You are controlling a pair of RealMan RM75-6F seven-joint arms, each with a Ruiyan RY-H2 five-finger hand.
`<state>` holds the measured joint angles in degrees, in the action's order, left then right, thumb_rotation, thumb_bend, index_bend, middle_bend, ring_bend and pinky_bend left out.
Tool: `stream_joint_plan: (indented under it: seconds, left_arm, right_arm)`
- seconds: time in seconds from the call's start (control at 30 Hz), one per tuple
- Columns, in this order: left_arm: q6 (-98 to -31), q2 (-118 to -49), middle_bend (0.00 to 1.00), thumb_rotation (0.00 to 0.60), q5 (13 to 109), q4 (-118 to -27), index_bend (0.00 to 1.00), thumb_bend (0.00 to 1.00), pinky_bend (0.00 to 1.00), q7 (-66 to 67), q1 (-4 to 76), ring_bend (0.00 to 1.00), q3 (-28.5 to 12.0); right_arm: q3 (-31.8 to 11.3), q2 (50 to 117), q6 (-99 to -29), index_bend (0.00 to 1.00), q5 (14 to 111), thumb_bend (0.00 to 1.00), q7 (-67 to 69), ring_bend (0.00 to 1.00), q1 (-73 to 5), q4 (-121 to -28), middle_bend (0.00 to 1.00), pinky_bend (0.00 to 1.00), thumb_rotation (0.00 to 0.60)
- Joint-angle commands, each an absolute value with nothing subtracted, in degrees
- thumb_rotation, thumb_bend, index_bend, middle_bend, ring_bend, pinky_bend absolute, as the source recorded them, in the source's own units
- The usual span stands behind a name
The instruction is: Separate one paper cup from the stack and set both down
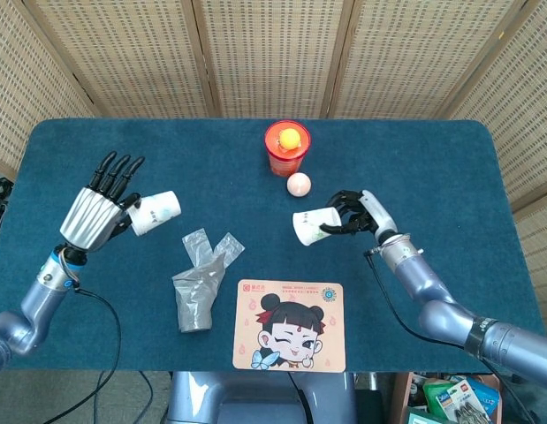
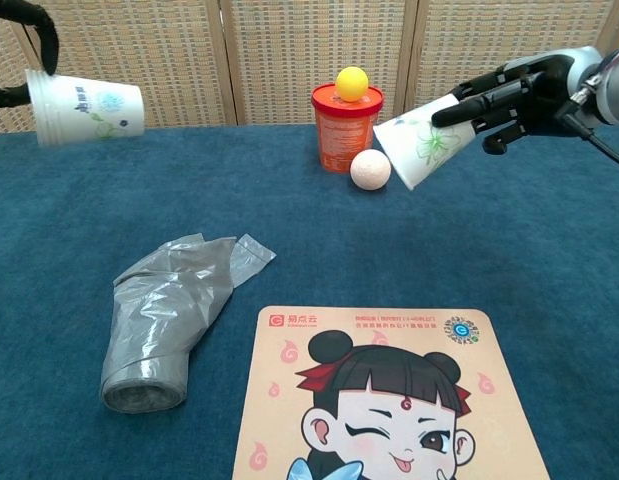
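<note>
1. Left hand [image 1: 94,212] sits at the left of the table [image 1: 432,159], raised, fingers extended upward in the head view. It holds a stack of nested paper cups [image 1: 155,212] on its side, gripped at the rim end, base pointing toward the table centre. In the chest view only dark fingertips [image 2: 34,20] show at the top left corner, hooked at the stack's rim.
2. Left paper cup [image 2: 87,107] stack is white with small blue and green prints, roughly horizontal, clear of the table surface.
3. Right hand [image 1: 360,212] is on the right side, fingers wrapped around the base end of the right paper cup [image 1: 310,226]. The chest view shows the dark fingers [image 2: 489,100] closed on it, one finger lying along the cup's top side.
4. Right paper cup [image 2: 421,140] is white with a green plant print, tilted, open rim pointing down-left toward the table centre, off the surface.
5. The stack and the right cup are well apart, fully separated, neither set down.
6. Crumpled grey plastic bag [image 1: 201,281] lies on the table between the hands, nearer the front edge.
7. Cartoon-face mat [image 1: 289,323] lies at the front centre, just right of the bag.
8. Red-orange container [image 1: 286,150] stands at the back centre with a yellow ball [image 1: 292,137] on top; a pale ball [image 1: 298,184] rests on the table just in front of it, near the right cup's rim in the chest view.
</note>
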<state>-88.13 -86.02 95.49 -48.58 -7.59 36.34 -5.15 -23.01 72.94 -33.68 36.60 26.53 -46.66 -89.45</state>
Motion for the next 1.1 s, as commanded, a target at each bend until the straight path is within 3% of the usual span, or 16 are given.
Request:
stream_joint_plan:
  seconds: [0.03,0.33,0.5,0.57,0.93,1.1]
  left_arm:
    - [-82.8,-81.3,0.0,0.6,93.7,-49.7,0.65,0.43,0.0,-10.4,35.0,0.0,-3.3]
    - [-63.0,-65.7,0.0,0.6,87.0,-66.4,0.66,0.49,0.0,-8.8,37.2,0.0,-1.8]
    - [-44.8,-59.0,0.0,0.6,78.3,-75.0,0.67,0.59,0.0,-12.7,41.0,0.0,-1.8]
    - [-40.8,-58.3,0.0,0.6,76.5,-75.6,0.67,0.61,0.0,-12.1,42.1,0.0,-1.8]
    - [-29.1,-59.6,0.0,0.6,69.7,-74.1,0.67,0.65,0.0,-8.9,45.7,0.0,-1.6]
    - [-26.6,-61.8,0.0,0.6,65.0,-71.9,0.65,0.65,0.0,-6.5,47.0,0.0,-2.1]
  right_arm:
    - [-20.6,73.9,-37.1,0.59,40.5,0.41,22.4,0.53,-46.3,-87.7,0.64,0.8,0.6]
    - [-15.2,77.8,-47.4,0.6,52.5,0.41,10.9,0.53,-45.4,-82.6,0.64,0.8,0.6]
    - [-11.4,79.4,-52.7,0.6,61.1,0.41,4.0,0.53,-44.6,-78.2,0.64,0.8,0.6]
    - [-10.5,79.8,-53.6,0.6,63.3,0.41,2.9,0.53,-44.3,-77.0,0.64,0.8,0.6]
    - [-7.1,80.8,-55.1,0.6,70.7,0.41,-1.8,0.53,-43.7,-71.6,0.64,0.8,0.6]
    - [-6.0,80.9,-54.3,0.58,71.8,0.4,-5.1,0.51,-43.5,-69.8,0.53,0.78,0.6]
